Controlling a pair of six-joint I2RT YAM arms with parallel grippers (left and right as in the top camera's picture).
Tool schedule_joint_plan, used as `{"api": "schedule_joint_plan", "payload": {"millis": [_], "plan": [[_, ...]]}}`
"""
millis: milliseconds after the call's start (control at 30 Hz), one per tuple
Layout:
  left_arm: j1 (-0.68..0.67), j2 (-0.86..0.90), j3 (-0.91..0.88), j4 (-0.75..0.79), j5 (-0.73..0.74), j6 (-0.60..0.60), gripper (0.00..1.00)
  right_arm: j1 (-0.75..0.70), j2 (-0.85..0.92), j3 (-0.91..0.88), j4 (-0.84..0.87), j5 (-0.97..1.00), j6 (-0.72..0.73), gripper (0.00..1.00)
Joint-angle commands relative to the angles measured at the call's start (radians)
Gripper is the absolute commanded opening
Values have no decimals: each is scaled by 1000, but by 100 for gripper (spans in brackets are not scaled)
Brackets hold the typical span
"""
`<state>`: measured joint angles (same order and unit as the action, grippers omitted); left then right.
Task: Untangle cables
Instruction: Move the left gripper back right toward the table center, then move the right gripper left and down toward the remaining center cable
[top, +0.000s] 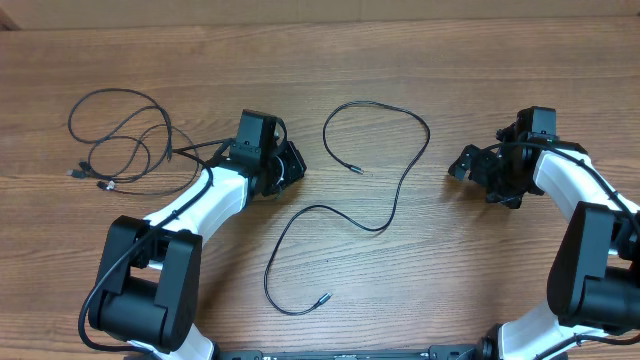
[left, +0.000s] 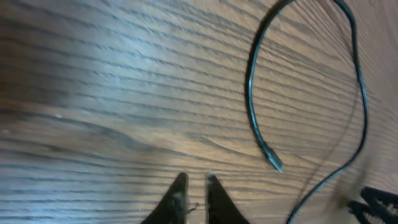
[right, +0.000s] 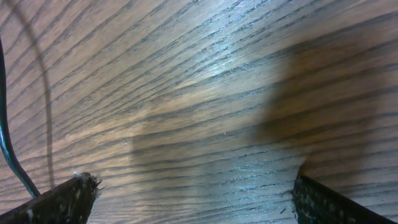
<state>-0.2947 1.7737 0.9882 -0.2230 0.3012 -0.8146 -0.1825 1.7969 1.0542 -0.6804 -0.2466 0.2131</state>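
So the left gripper (top: 294, 166) sits just left of centre in the overhead shot, and in its wrist view its fingers (left: 179, 194) are pretty much together with nothing I can see between them. The right gripper (top: 480, 180) is over at the right with its jaws wide apart, only bare wooden table (right: 205, 93) between them. One loose cable (top: 395, 195) snakes across the middle, and the tangled bunch of cables (top: 120, 145) lies upper left, apart from it.
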Motion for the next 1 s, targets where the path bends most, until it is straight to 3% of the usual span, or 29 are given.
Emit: {"api": "schedule_joint_plan", "payload": {"millis": [0, 167, 367, 500, 600, 667, 733, 967], "plan": [[0, -22, -3, -2, -47, 7, 4, -2, -22, -6, 6, 11, 0, 100], [0, -22, -3, -6, -50, 7, 4, -2, -22, -6, 49, -19, 1, 100], [0, -22, -3, -8, -50, 7, 4, -2, -22, -6, 17, -308, 1, 100], [0, -22, -3, -8, -50, 7, 4, -2, -22, -6, -136, -428, 1, 100], [0, -22, -3, -9, -49, 7, 4, -4, -22, -5, -153, -606, 0, 100], [0, -22, -3, -9, -49, 7, 4, -4, -22, -5, -148, -723, -9, 83], [0, -22, -3, -9, -49, 7, 4, 2, -22, -5, -137, -811, -11, 6], [1, -22, -3, -9, -53, 7, 4, 91, -22, -6, -136, -849, -13, 4]]}}
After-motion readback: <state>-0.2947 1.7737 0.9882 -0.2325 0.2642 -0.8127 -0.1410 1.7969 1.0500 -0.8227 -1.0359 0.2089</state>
